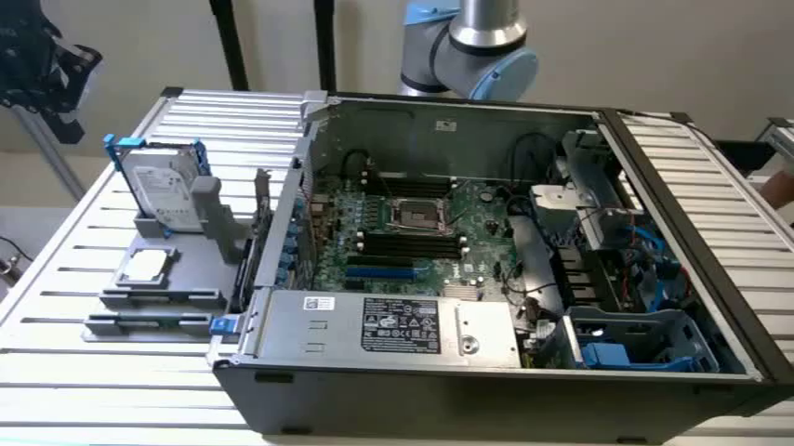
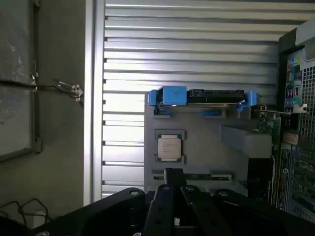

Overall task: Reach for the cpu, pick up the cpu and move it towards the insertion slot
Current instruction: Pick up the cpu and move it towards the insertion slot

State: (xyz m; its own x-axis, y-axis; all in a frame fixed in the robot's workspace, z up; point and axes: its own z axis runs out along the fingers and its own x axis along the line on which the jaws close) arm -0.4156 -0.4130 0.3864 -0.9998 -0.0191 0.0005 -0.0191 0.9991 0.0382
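The cpu (image 1: 145,266) is a small silver square chip lying flat in a recess of a grey holder (image 1: 214,243), at the exterior view's left on the slatted table. In the wrist view the cpu (image 2: 170,147) lies some way beyond my gripper (image 2: 175,196), whose dark body juts into the picture high above the holder (image 2: 206,142). Nothing is held. The insertion slot (image 1: 418,214) is a silvery square socket with a dark centre, in the middle of the green motherboard inside the open computer case.
A silver hard drive with blue brackets (image 1: 167,190) stands upright in the holder behind the cpu. The open case (image 1: 496,372) has tall metal walls, cables and a blue drive cage (image 1: 639,344). My dark gripper hangs at the far left.
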